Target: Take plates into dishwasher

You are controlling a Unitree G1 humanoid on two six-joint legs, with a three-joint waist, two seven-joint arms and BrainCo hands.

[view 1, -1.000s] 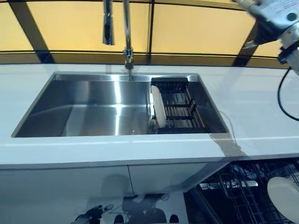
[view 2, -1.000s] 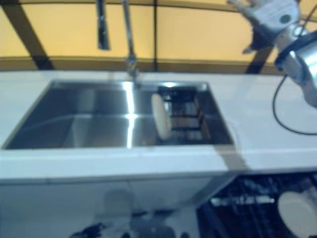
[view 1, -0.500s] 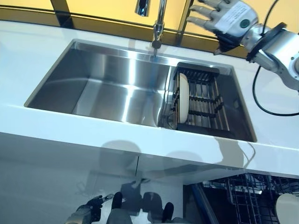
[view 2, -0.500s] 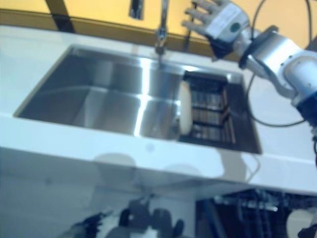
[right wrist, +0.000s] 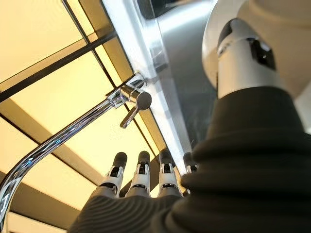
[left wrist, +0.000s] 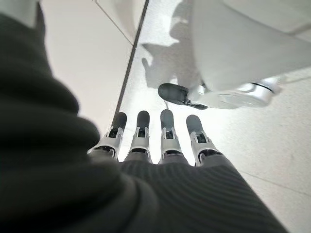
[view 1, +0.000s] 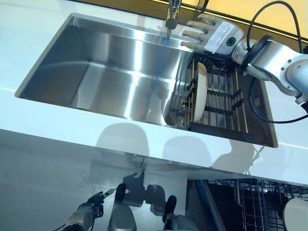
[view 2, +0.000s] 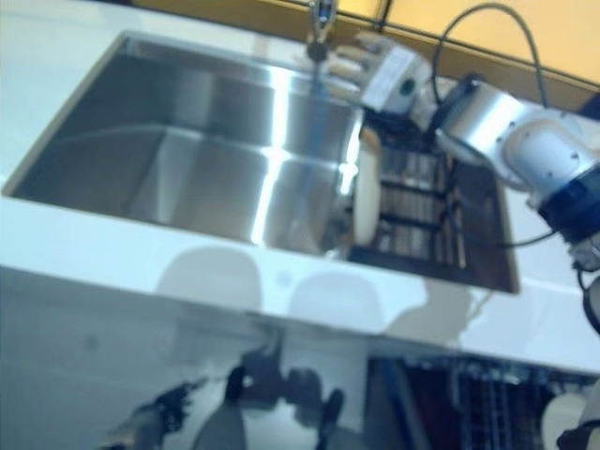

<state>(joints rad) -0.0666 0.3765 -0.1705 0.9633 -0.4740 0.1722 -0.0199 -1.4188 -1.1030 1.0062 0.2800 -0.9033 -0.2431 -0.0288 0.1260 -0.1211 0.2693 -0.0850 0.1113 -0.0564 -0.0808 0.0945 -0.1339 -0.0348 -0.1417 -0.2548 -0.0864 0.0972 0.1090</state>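
Reach is the step in hand: the right hand [view 1: 215, 36] hovers with its fingers straight and spread over the back edge of the sink [view 1: 110, 72], just beside the tap [right wrist: 124, 104], holding nothing. The plate [view 1: 200, 94] to fetch stands on edge in the black rack [view 1: 226, 103] at the sink's right end, near the hand but apart from it. Next, I judge, the hand must drop and pinch the plate's upper rim; the plate is smooth, pale and thin, so a slip seems likely unless thumb and fingers close on both faces. The sink is brushed steel with glossy walls, and the rack is made of slim dark bars. Below the white table [view 1: 57, 130] the dishwasher [view 1: 260, 202] stands open, its wire basket already bearing another plate [view 1: 295, 215]. The left hand [view 1: 89, 216] hangs low by the floor, fingers straight and empty.
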